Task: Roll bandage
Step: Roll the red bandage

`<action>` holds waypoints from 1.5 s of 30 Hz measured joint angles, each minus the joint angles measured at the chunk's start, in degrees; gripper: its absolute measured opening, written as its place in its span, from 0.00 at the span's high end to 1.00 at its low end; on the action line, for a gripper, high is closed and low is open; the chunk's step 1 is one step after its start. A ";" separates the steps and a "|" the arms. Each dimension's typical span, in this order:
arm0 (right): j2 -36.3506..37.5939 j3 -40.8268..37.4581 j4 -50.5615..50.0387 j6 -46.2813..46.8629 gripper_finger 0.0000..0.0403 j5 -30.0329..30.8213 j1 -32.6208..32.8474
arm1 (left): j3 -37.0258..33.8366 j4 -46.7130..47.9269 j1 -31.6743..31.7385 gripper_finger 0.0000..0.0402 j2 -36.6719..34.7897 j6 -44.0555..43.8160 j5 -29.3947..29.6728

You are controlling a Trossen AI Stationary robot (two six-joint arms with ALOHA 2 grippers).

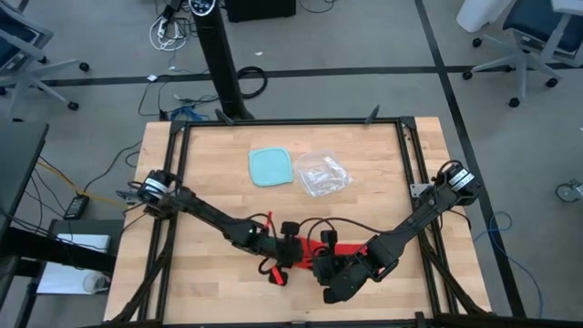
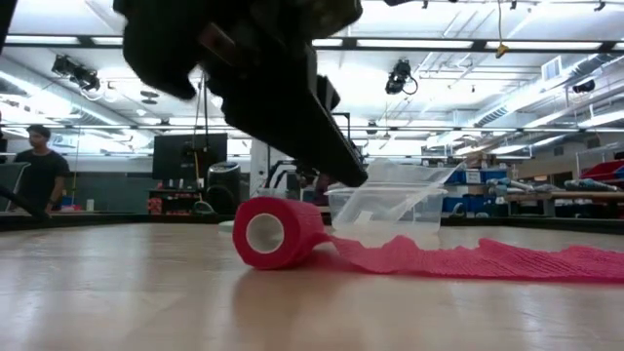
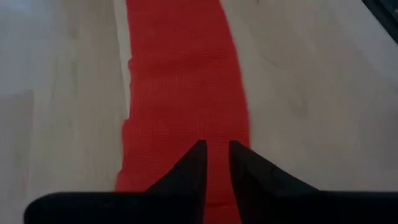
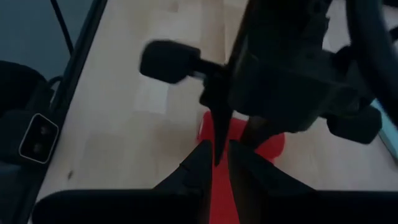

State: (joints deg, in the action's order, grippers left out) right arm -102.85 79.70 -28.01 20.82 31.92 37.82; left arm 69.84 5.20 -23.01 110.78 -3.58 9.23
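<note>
Lengthwise, the bandage point(image 3: 183, 93) runs straight away from the left gripper point(image 3: 216, 152) — jaws nearly together.

high view straight down over table point(image 1: 209, 164); low view level, close to bandage point(image 2: 283, 234); both wrist views look down at the same red strip.

We see even, bright overhead light in the view from above, with only soft shadows under the arms. At table height, ceiling strip lights point(image 2: 390, 43) glare white across the top of the frame, and the near tabletop point(image 2: 146, 302) along the bottom is blurred. Both wrist views look soft, their own dark fingers at the bottom edge out of focus.
</note>
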 joint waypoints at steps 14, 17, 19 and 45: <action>-0.07 -3.10 -4.44 8.64 0.88 2.37 1.64 | 4.76 21.61 -4.26 0.82 -0.33 -4.19 5.24; -0.09 -5.93 -2.38 12.14 0.88 2.42 2.13 | 4.72 21.17 -4.54 0.82 -0.64 -4.30 5.08; -0.10 -8.11 -0.27 13.46 0.88 2.42 2.38 | 4.60 20.91 -4.58 0.82 -1.05 -4.15 4.83; -0.11 -12.13 8.90 17.04 0.88 3.08 2.95 | -0.61 15.79 -0.24 0.82 -4.26 1.66 1.82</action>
State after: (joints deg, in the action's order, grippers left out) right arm -102.96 67.57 -19.11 37.86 34.99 40.77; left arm 69.24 21.00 -23.26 106.52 -1.93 11.05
